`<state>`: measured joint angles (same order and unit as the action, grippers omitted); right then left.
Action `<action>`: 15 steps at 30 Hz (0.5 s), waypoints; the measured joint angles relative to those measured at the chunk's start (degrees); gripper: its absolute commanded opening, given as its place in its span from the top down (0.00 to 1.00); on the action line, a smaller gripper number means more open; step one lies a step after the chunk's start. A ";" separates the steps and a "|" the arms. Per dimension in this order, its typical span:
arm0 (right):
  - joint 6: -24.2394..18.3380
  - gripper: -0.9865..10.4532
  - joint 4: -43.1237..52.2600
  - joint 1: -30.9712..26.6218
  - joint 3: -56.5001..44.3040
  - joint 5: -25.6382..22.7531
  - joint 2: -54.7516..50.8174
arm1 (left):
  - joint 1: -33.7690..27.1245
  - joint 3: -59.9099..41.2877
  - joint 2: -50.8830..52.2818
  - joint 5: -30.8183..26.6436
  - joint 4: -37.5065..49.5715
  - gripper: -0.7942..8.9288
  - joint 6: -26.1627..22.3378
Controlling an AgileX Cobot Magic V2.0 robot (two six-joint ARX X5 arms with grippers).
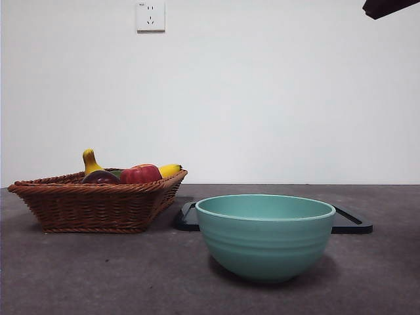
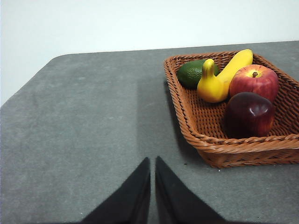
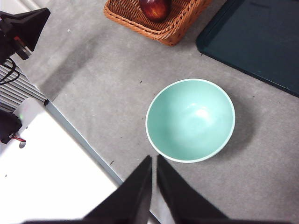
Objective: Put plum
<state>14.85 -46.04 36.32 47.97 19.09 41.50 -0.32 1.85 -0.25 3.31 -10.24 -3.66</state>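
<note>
The plum (image 1: 100,177) is dark maroon and lies in the brown wicker basket (image 1: 92,207) at the left of the table. In the left wrist view the plum (image 2: 249,114) sits at the basket's near rim (image 2: 243,147), in front of the red apple (image 2: 254,81). My left gripper (image 2: 153,161) is shut and empty over bare table beside the basket. My right gripper (image 3: 154,158) is shut and empty, high above the near rim of the teal bowl (image 3: 190,120). A dark red fruit (image 3: 154,8) shows in the basket there; I cannot tell if it is the plum.
The empty teal bowl (image 1: 265,236) stands front and centre, with a flat black tray (image 1: 351,223) behind it. The basket also holds a yellow gourd (image 2: 211,85), a banana (image 2: 237,63) and an avocado (image 2: 191,73). A black arm tip (image 1: 387,6) shows at the top right corner.
</note>
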 measured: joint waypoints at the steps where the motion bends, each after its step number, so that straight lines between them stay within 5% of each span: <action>1: 0.00 0.91 0.00 0.00 0.00 0.00 0.00 | 0.00 0.00 0.00 0.00 0.00 0.90 0.00; 11: -0.02 0.91 0.00 0.00 0.00 0.00 0.00 | 0.00 0.00 0.00 0.00 0.00 0.90 0.02; 15: -3.74 0.91 0.96 -0.96 0.00 -2.91 -1.42 | -0.02 0.00 0.00 0.00 0.00 0.90 0.11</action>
<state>11.11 -45.08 35.35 47.97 16.19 40.07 -0.34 1.85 -0.25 3.31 -10.24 -3.55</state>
